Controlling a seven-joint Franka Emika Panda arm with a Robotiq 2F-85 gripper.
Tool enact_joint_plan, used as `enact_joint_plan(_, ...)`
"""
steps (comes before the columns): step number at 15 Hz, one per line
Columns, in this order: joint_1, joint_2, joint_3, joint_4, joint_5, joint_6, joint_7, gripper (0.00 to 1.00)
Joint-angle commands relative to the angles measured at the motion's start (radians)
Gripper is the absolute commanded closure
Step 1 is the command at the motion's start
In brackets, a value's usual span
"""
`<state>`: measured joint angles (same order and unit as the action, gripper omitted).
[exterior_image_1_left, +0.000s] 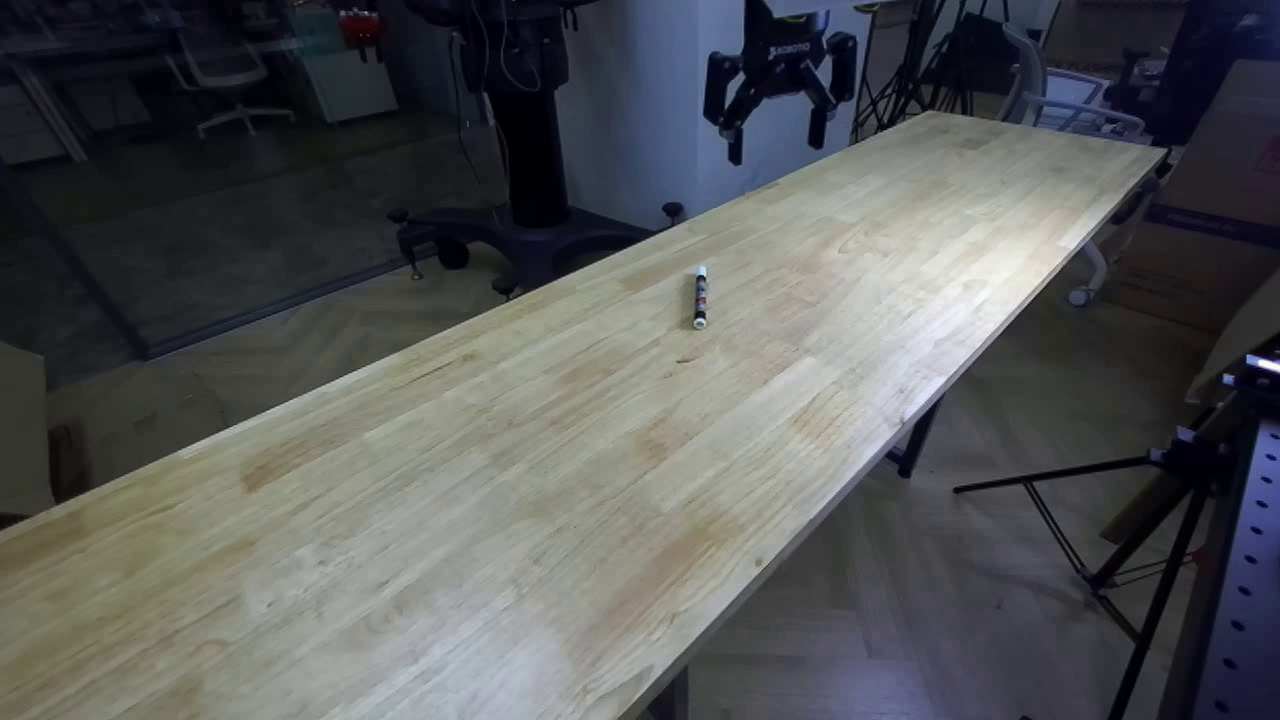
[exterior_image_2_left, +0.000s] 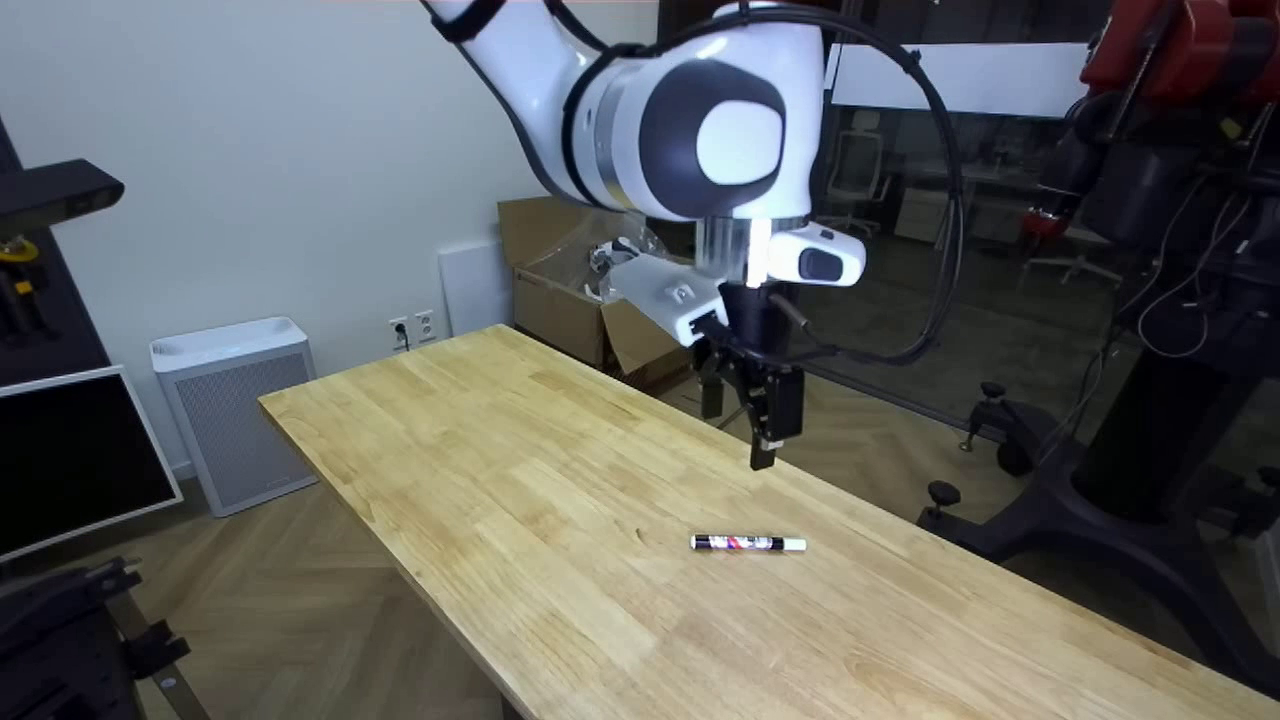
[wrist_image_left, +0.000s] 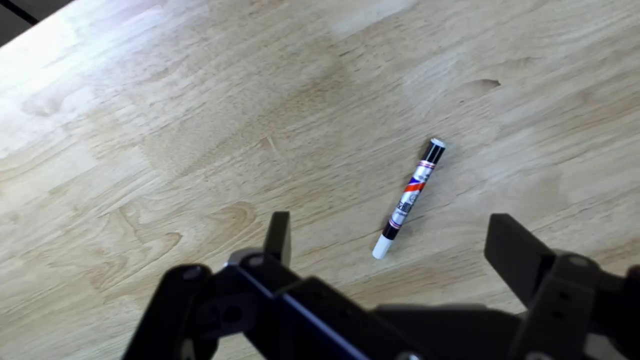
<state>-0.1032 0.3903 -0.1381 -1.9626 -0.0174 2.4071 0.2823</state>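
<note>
A marker (wrist_image_left: 411, 197) lies flat on the wooden table, with a white cap, black bands and a white label with red and blue marks. It also shows in both exterior views, as the marker (exterior_image_1_left: 700, 298) and again as the marker (exterior_image_2_left: 748, 543). My black gripper (wrist_image_left: 389, 222) is open and empty, its two fingers wide apart. In the wrist view the capped end of the marker appears between the fingertips. In both exterior views the gripper (exterior_image_1_left: 777, 142) (exterior_image_2_left: 738, 436) hangs above the table, apart from the marker and touching nothing.
The long wooden table (exterior_image_1_left: 480, 480) (exterior_image_2_left: 540, 480) spans the scene. A black wheeled stand (exterior_image_1_left: 535, 170) is beside its edge. An open cardboard box (exterior_image_2_left: 560, 310) and a white air purifier (exterior_image_2_left: 240, 410) stand beyond its far end. A tripod (exterior_image_1_left: 1130, 540) stands on the floor.
</note>
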Motion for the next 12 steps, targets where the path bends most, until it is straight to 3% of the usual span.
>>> enact_joint_plan(1,-0.005,0.172,-0.003,0.151,0.096,0.086,0.08,0.0)
enact_joint_plan(6,-0.034,0.345,-0.001,0.311,0.255,0.113,0.133,0.0)
enact_joint_plan(12,-0.015,0.476,-0.033,0.454,0.256,-0.012,0.237,0.0)
